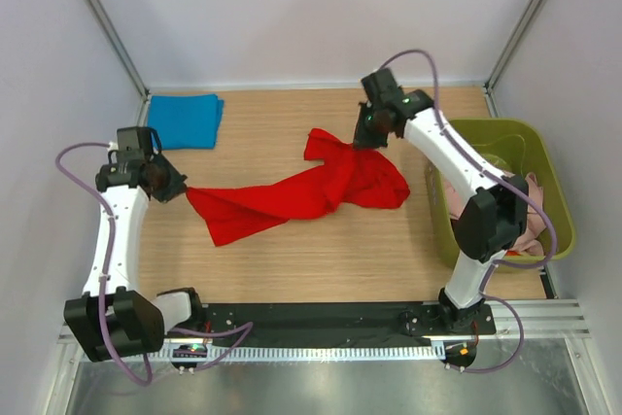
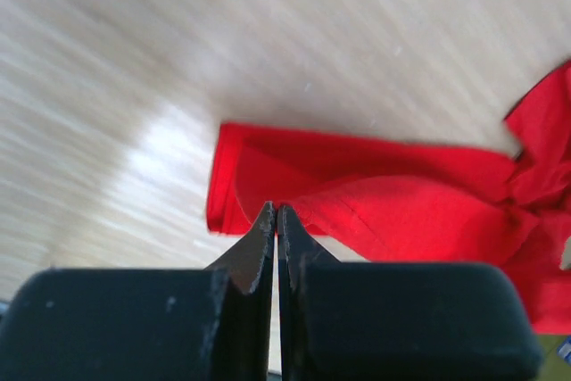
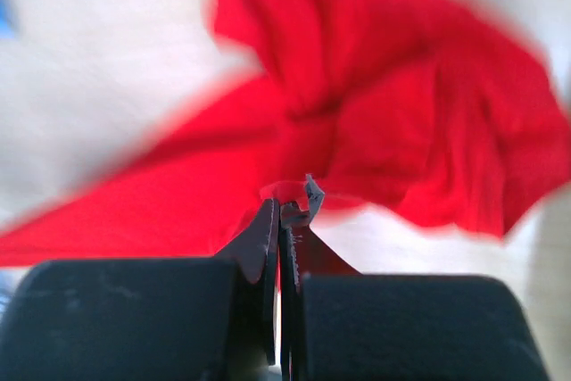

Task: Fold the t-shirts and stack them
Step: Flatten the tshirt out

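A folded blue t-shirt [image 1: 185, 121] lies at upper left. At left, the left gripper [image 1: 178, 188] is clamped on one end of the red t-shirt [image 1: 301, 191] stretched across the centre. The right gripper [image 1: 369, 138] pinches its upper edge. An olive bin [image 1: 530, 148] sits at right.

1 red tee [image 1: 311, 191], 1 blue tee [image 1: 185, 121], 1 bin [image 1: 505, 128]

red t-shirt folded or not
Not folded: the red t-shirt lies crumpled and twisted on the table, pinched by the left pincer and right pincer.
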Tool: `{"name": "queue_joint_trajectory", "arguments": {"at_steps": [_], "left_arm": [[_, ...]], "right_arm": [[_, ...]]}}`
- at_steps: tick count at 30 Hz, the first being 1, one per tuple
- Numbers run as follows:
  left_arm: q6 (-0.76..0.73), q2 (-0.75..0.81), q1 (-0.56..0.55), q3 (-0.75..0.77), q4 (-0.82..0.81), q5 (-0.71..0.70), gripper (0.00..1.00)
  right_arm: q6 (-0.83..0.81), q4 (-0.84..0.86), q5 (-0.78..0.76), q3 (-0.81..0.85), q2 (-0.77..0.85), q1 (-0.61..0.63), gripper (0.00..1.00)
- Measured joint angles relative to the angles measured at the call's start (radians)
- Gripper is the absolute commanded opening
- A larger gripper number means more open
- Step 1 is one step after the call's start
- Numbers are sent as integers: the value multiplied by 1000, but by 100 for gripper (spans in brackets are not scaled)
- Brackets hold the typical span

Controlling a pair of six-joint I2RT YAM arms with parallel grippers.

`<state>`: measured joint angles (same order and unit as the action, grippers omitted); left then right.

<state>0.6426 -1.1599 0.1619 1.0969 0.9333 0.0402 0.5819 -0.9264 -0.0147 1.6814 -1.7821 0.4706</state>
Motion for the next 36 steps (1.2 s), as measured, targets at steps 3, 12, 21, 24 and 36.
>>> {"name": "queue_joint_trajectory", "arguments": {"at_steps": [3,12,21,24,36], "left_arm": [[4,-40,0,89,-20,-39,0],[11,-232,2,447,-72,-138,0],[25,-323,7,840,-67,-197,0],[7,-315,8,896,-80,-192,0],[-105,-54,9,882,-196,-146,0]], "right_arm": [[34,66,26,126,-2,-72,1],[93,198,44,581,-92,-178,1],[102,284,27,686,-86,-204,1],[100,305,8,687,-62,-205,1],[74,471,8,526,306,-206,1]]}}
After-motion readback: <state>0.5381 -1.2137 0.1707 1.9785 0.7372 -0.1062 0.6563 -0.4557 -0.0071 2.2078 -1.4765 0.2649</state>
